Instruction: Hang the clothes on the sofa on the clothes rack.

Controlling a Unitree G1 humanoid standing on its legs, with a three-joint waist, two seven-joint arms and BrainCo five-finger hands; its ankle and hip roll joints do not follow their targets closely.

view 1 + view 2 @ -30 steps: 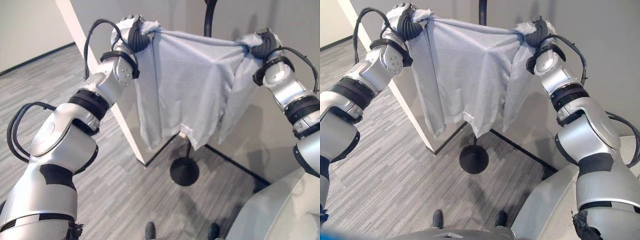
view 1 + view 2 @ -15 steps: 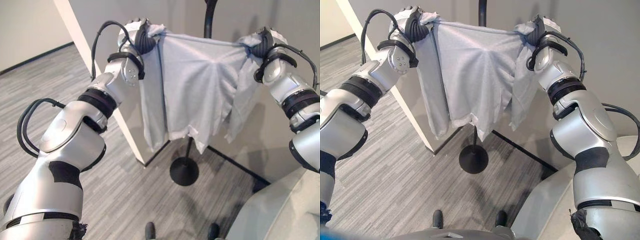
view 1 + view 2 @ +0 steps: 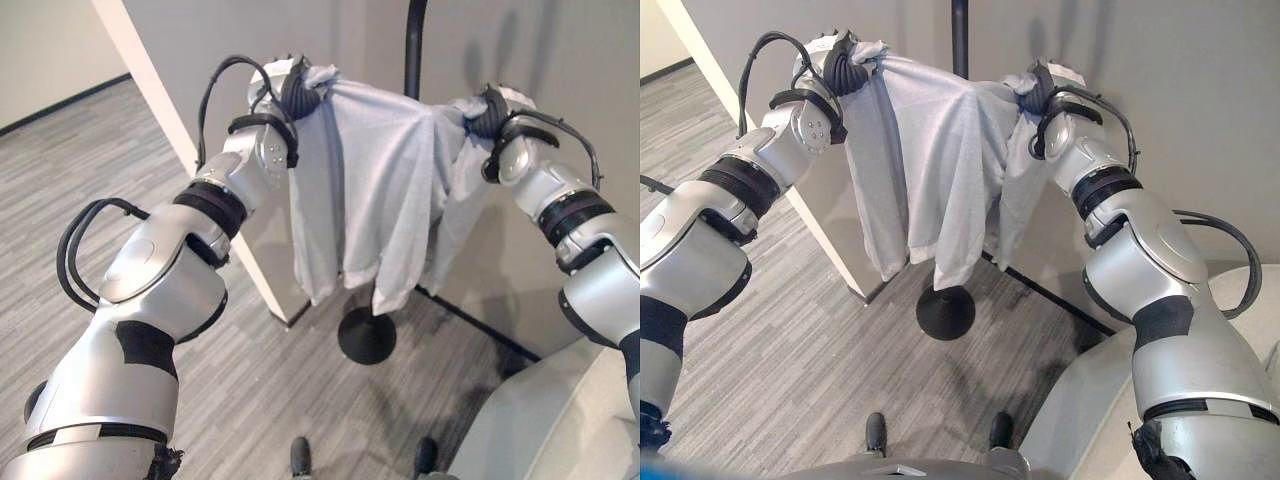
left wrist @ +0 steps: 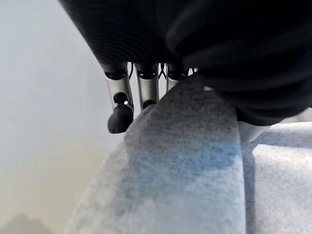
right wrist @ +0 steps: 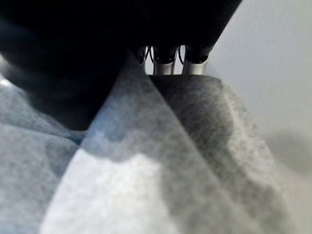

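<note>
Grey floor [image 3: 120, 150] — rack base [image 3: 367, 335]

pale grey shirt [image 3: 375, 200], black rack pole [image 3: 414, 45], grey striped floor [image 3: 80, 160]

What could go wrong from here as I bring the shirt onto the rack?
Both hands, left hand and right hand, hold the grey shirt up against the rack's black pole. Released now, it may slide down to the round base. The hanging cloth also hides the pole, so alignment is hard to judge.
</note>
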